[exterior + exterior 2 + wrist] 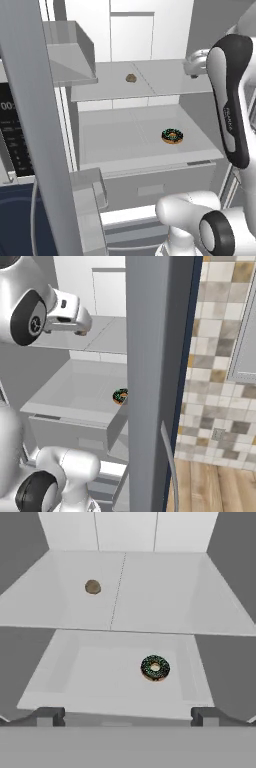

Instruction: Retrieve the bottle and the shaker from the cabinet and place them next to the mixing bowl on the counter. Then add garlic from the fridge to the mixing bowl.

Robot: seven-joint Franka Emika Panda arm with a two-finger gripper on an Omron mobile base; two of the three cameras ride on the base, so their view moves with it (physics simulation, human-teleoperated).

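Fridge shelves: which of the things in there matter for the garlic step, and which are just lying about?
Belongs to the job:
- garlic, on the upper shelf, left of the seam
- fridge, door open
- claw, open, aimed at the shelves

Just lying about:
- donut, on the lower shelf

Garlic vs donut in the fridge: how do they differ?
The garlic is a small, dull tan lump; the donut is a larger ring with dark, sprinkled frosting. The garlic sits on the upper shelf, toward its left; the donut lies flat on the lower shelf, toward its right. Both rest untouched.
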